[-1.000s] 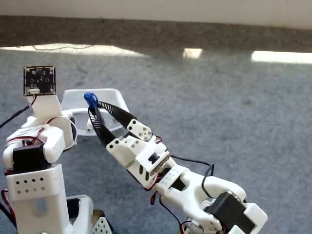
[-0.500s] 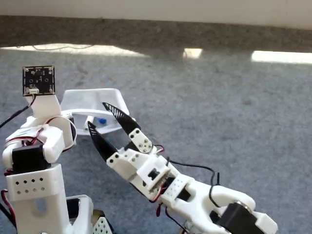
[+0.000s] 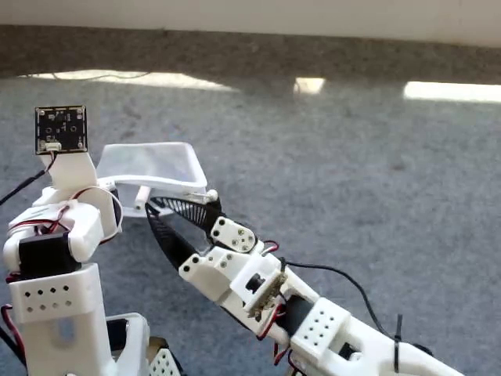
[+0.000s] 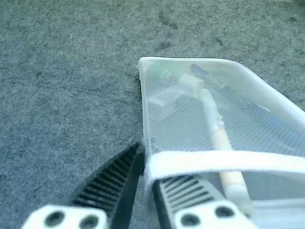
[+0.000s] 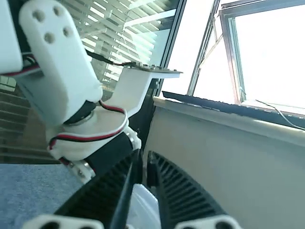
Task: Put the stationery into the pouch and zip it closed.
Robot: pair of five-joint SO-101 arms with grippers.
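The left jaws pinch the rim band of the translucent white mesh pouch (image 4: 176, 129), which lies on the grey carpeted counter (image 4: 62, 71) (a cream pen (image 4: 221, 143) inside). The right jaws, nearly closed, hover at its rim.

Bare grey bench (image 3: 376, 196) runs wide to the right of the pouch (image 3: 149, 163) and on behind it. That's the open lane, straight in from the far side. The near side is crowded: the right arm (image 3: 313, 329) slants up from the lower right, and the right gripper (image 3: 150, 205) lies along the pouch's near rim, jaws almost together with nothing between them. On the left, the left arm (image 3: 55, 258) stands tall, its camera board (image 3: 61, 129) just beside the pouch's left corner, and the left gripper (image 4: 147, 164) pinches the rim band there. Inside, a pen (image 4: 217, 136) lies lengthwise.
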